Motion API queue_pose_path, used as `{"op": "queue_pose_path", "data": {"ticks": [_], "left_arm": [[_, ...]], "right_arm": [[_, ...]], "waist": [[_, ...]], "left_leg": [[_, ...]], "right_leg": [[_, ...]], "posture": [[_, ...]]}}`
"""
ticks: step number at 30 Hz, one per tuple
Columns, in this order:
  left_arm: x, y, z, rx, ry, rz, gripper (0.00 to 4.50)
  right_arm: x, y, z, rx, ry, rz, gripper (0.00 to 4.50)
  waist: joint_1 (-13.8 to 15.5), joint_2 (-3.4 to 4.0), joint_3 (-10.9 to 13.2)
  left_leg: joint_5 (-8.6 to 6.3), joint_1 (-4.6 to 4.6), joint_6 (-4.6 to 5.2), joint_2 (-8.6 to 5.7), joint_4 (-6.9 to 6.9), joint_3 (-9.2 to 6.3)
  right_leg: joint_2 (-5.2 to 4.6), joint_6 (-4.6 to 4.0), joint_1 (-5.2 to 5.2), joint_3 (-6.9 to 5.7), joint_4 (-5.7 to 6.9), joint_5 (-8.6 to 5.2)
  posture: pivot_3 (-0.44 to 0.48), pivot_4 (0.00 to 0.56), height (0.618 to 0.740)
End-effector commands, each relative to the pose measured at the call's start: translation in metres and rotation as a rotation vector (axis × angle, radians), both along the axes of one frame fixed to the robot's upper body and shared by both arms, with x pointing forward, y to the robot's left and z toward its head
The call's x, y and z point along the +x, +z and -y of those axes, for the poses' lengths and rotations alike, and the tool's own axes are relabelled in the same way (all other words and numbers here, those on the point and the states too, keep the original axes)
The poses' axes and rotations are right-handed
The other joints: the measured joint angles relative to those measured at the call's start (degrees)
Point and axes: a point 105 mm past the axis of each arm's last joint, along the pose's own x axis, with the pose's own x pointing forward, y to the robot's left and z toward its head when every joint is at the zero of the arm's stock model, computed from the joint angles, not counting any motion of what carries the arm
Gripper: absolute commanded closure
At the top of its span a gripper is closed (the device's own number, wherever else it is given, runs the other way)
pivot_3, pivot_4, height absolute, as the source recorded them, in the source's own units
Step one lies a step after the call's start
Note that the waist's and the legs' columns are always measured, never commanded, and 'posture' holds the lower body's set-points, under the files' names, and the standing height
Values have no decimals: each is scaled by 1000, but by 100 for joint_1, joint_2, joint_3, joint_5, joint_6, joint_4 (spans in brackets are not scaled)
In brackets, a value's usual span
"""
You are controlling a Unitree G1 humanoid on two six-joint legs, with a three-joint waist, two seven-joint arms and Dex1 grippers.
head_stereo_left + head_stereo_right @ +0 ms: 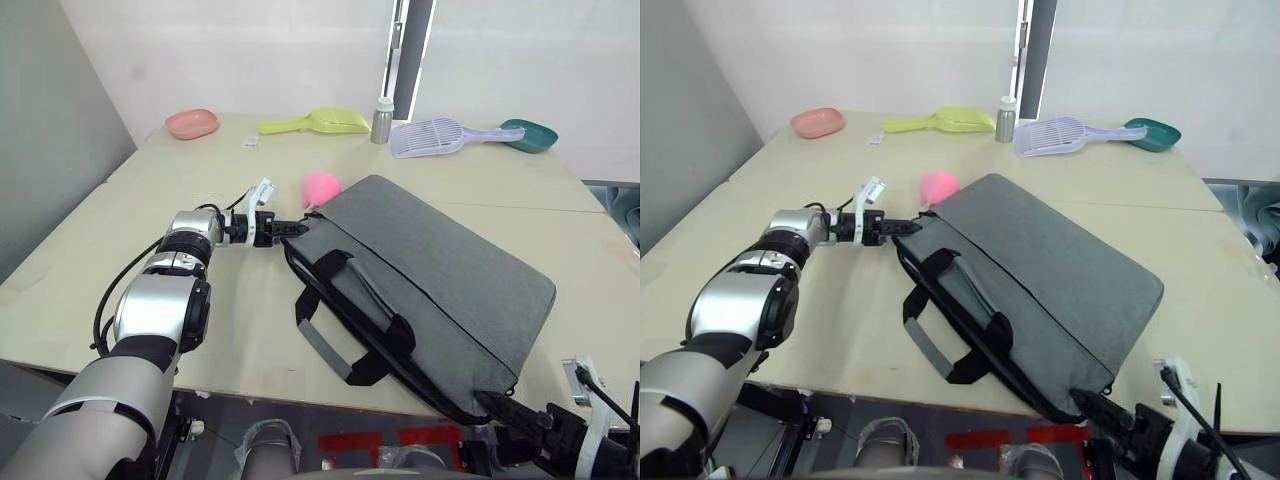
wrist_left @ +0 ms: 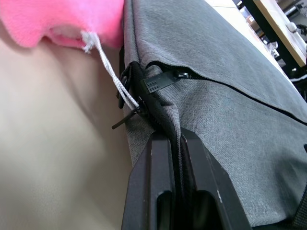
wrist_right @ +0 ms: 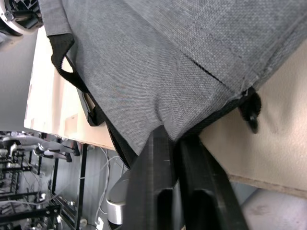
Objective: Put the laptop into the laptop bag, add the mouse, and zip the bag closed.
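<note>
Both grippers pinch the laptop bag (image 1: 430,280): left gripper (image 1: 300,228) far corner, right gripper (image 1: 492,403) apparently near corner

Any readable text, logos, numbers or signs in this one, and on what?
None can be read.
The laptop bag: plain grey fabric, no logo seen.
Its black zipper pull: small raised marks, not legible.
The small white tag on the table: too small to read.
</note>
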Motion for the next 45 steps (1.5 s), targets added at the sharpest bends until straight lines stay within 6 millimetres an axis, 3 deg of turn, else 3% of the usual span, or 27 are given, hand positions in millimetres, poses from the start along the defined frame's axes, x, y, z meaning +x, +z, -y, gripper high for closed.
{"op": "queue_pose_path", "data": {"ticks": [1, 3, 7, 15, 18, 21, 25, 31, 38, 45], "left_arm": [[-1, 15, -2, -12, -37, 55, 4500], [-8, 10, -16, 60, -65, 72, 4500], [-44, -6, -47, 268, -130, 120, 4500], [-93, 21, -59, 223, 14, 127, 4500], [-109, 28, -63, 205, 67, 119, 4500], [-119, 29, -70, 219, 107, 109, 4500], [-134, 26, -83, 219, 151, 80, 4500], [-148, 3, -80, 205, 167, 31, 4500], [-140, -12, -71, 186, 179, 42, 4500], [-134, -11, -68, 177, 166, 53, 4500]], "right_arm": [[6, 8, 8, -25, -18, 45, 4463], [18, 16, 15, -75, 8, 78, 4463], [51, 37, 23, -183, 101, 161, 4463], [87, 37, 8, -241, 294, 199, 4463], [96, 27, 1, -294, 373, 194, 4463], [108, 21, -2, -323, 404, 200, 4463], [123, 29, -4, -333, 429, 249, 4463], [121, 37, 5, -334, 452, 277, 4463], [92, 47, -7, -291, 552, 299, 4463], [101, 42, 3, -323, 502, 295, 4463]], "waist": [[9, 0, 0], [10, 2, -1], [-258, 16, -2], [-204, 29, -1], [-234, 26, 0], [-241, 24, 1], [-309, 25, 0], [-277, 23, -1], [-183, 23, -1], [-222, 24, -2]], "left_leg": [[0, 0, 0, 0, 0, -1], [0, -2, 1, 0, 0, -1], [1, 8, 3, 4, 0, 16], [8, 2, -10, 17, -15, 8], [10, -8, -8, 17, -4, 9], [10, -7, -8, 18, 1, 8], [9, 0, -7, 20, 11, 12], [11, -6, 0, 22, 20, 11], [29, -5, 34, 21, 23, 12], [22, 2, 23, 20, 31, 18]], "right_leg": [[0, 0, 0, -1, 0, 0], [0, 0, -1, -1, 0, 0], [5, -1, -2, 15, 4, 5], [14, -26, -15, -4, 24, -12], [14, -26, -20, -4, 25, -12], [15, -26, -23, -5, 35, -12], [17, -26, -23, 3, 49, -12], [18, -28, -25, 3, 50, -12], [16, -30, -25, 4, 52, -13], [15, -30, -24, 15, 62, -12]], "posture": [[0, 150, 740], [0, 150, 740], [0, 150, 740], [0, 150, 740], [0, 150, 740], [0, 150, 740], [0, 150, 740], [0, 150, 740], [0, 150, 740], [0, 150, 740]]}}
